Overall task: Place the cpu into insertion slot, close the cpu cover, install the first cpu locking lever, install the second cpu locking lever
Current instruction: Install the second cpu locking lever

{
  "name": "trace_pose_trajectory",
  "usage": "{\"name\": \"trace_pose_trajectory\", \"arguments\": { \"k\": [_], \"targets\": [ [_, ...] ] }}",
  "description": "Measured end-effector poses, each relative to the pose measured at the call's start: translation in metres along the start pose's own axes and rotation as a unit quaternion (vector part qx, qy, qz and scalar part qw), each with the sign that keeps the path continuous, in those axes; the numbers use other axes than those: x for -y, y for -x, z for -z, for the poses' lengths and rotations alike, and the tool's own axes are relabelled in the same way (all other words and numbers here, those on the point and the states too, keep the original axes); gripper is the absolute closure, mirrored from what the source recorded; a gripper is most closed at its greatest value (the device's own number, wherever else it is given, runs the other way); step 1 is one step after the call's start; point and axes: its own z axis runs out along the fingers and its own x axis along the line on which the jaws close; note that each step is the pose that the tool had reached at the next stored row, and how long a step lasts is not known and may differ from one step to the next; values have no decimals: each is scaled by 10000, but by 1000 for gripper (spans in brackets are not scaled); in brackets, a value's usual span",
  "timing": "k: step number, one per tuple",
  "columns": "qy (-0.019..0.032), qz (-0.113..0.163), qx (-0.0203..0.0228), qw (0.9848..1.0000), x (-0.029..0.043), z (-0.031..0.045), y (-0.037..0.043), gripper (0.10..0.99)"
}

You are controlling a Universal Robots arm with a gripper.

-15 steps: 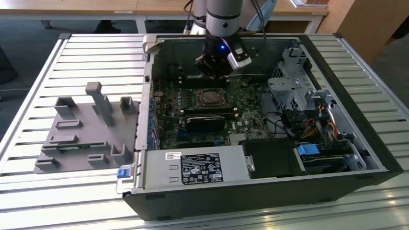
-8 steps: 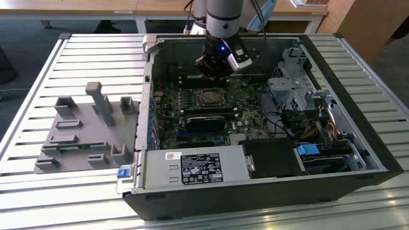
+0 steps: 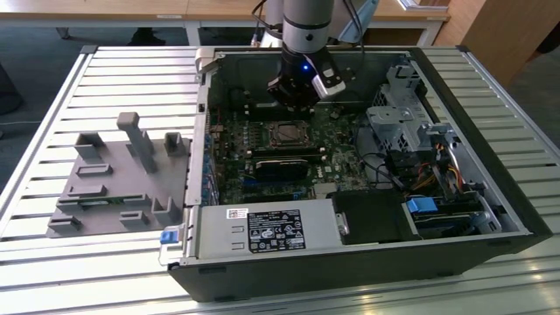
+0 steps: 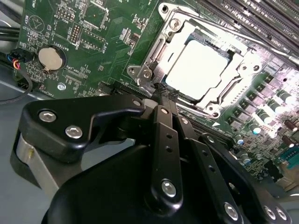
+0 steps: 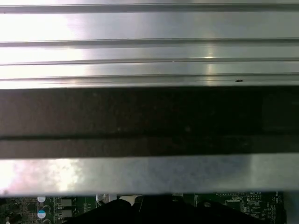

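The cpu [image 4: 198, 70] lies flat in its socket on the green motherboard, its pale metallic top showing through the square opening of the silvery cpu cover [image 4: 154, 51], which lies down around it. In the exterior view the cpu socket [image 3: 287, 134] sits mid-board inside the open computer case. My gripper [image 4: 164, 95] is shut, the two black fingers [image 4: 163, 135] pressed together with nothing visible between them, the tips just beside the socket's near corner. From outside, the gripper [image 3: 298, 98] hangs low over the board just behind the socket. I cannot make out how the locking levers stand.
The case walls [image 3: 201, 131] enclose the board. Memory slots [image 3: 282, 159] lie in front of the socket, a drive cage [image 3: 398, 128] and cables on the exterior view's right, a power supply [image 3: 262, 230] in front. A grey fixture [image 3: 122, 177] rests on the slatted table [image 3: 105, 72]. A coin battery [image 4: 50, 58] sits near the gripper.
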Motion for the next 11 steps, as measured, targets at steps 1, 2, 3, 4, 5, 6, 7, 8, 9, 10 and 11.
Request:
{"name": "trace_pose_trajectory", "arguments": {
  "k": [1,2,3,4,5,6,7,8,9,10,11],
  "targets": [
    [0,0,0,10000,6,0,0,980],
    [0,0,0,10000,12,0,1,980],
    [0,0,0,10000,20,0,2,980],
    [0,0,0,10000,28,1,2,980],
    [0,0,0,10000,37,1,3,980],
    [0,0,0,10000,46,1,3,980],
    [0,0,0,10000,56,1,4,980],
    [0,0,0,10000,65,2,4,980],
    [0,0,0,10000,74,2,5,980],
    [0,0,0,10000,83,2,5,980],
    [0,0,0,10000,95,2,6,980]
  ]
}}
